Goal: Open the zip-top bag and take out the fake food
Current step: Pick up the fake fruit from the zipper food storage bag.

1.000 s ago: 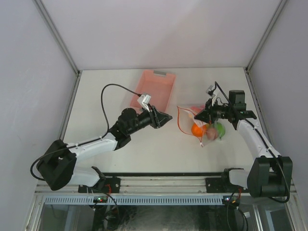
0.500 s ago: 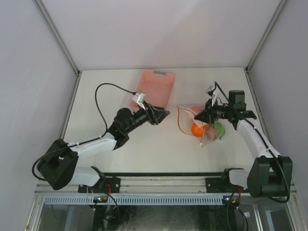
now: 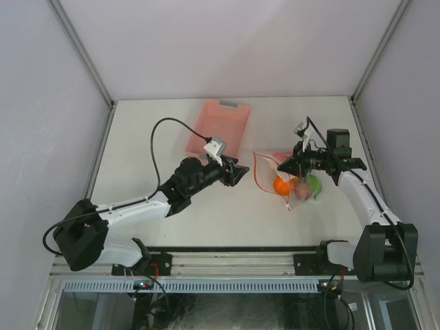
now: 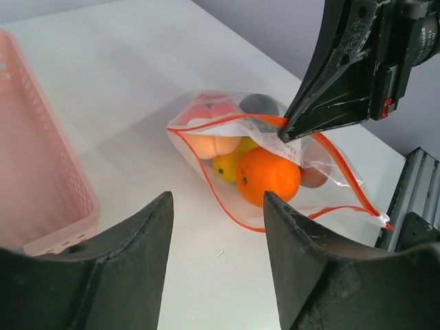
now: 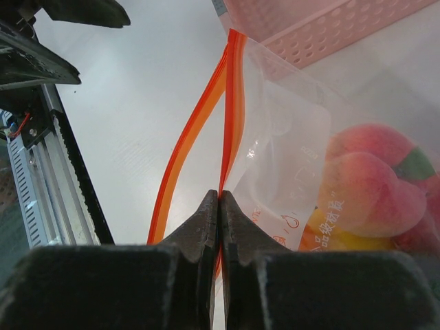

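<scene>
The zip-top bag [image 3: 269, 172] lies on the table with its red-orange zipper mouth gaping toward the left. Inside it is the fake food: an orange [image 4: 269, 176], a yellow piece [image 4: 230, 163], peach-pink fruits [image 5: 371, 180] and a green one [image 3: 313, 184]. My right gripper [image 5: 219, 194] is shut on the bag's upper zipper lip and holds it lifted; in the left wrist view its tip [image 4: 285, 130] pinches that lip. My left gripper [image 4: 216, 198] is open with nothing between its fingers, well above the table just left of the bag's mouth [image 3: 242, 170].
A pink slotted basket [image 3: 218, 127] stands behind the left gripper, its wall at the left of the left wrist view [image 4: 41, 172]. Bare white table lies between the left gripper and the bag. The arm rail runs along the near edge.
My left gripper's jaws have spread wider, and it has barely moved from beside the basket. The right gripper and the bag have stayed still.
</scene>
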`<state>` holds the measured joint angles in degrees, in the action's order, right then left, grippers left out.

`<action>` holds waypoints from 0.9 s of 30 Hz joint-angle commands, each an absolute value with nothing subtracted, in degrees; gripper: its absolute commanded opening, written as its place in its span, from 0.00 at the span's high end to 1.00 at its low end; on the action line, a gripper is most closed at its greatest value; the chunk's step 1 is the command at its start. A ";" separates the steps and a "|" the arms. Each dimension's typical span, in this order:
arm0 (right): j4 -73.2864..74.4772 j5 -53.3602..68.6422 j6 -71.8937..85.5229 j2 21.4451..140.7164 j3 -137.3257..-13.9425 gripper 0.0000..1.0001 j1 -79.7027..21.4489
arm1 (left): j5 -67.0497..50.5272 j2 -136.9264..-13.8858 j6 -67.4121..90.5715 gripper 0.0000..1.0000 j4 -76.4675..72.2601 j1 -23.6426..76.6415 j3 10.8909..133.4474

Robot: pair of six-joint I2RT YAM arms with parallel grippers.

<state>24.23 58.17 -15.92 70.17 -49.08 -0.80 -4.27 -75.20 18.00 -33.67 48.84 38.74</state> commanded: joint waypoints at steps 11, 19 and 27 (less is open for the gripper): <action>23.66 59.32 -17.27 70.14 -49.54 1.00 -1.06 | -5.40 -81.58 14.17 0.55 -31.74 54.14 48.05; 23.93 59.47 -17.42 70.14 -49.62 1.00 -1.09 | -6.46 -87.37 14.18 0.60 -32.78 55.28 51.19; 24.22 59.84 -17.62 69.99 -49.66 1.00 -1.14 | -7.73 -94.71 14.66 0.58 -33.54 56.69 55.97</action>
